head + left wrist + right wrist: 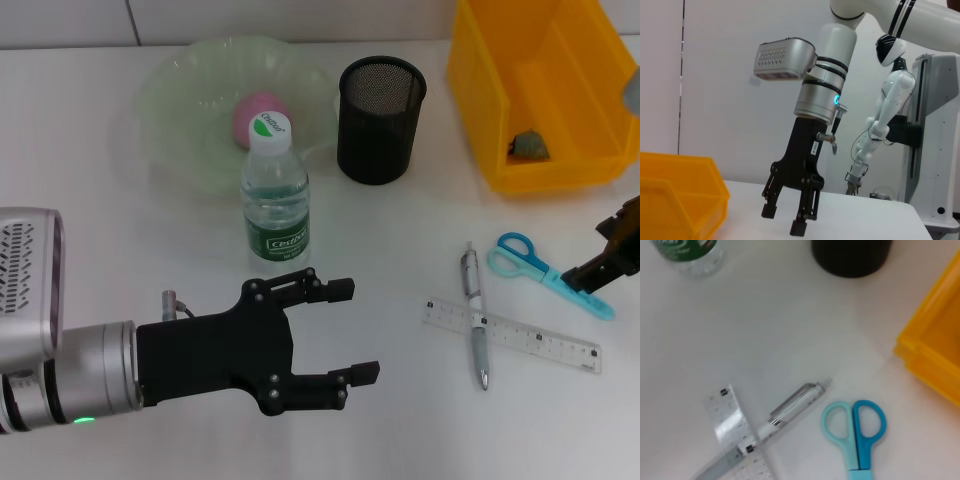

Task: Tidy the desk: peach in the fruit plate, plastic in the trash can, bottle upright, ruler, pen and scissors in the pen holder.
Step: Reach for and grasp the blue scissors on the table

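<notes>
Nearest us, our black left gripper [345, 330] is hovering over bare white desk [90, 230] at the front, fingers apart and holding nothing. Toward the right edge our right gripper [578, 278] is hanging above the blue-handled scissors [545, 268]; its fingers are open. The silver pen [474, 314] is lying across the clear plastic ruler [512, 334]. Farther back, the clear water bottle [274, 190] is standing upright, then the black mesh pen holder [380, 119], the pink peach [257, 116] in the pale green plate [180, 90], and the yellow bin [540, 90] holding crumpled plastic [528, 146].

Bright even overhead light, soft shadows under bottle [274, 190], right wrist view slightly blurred w/ mild glare.
</notes>
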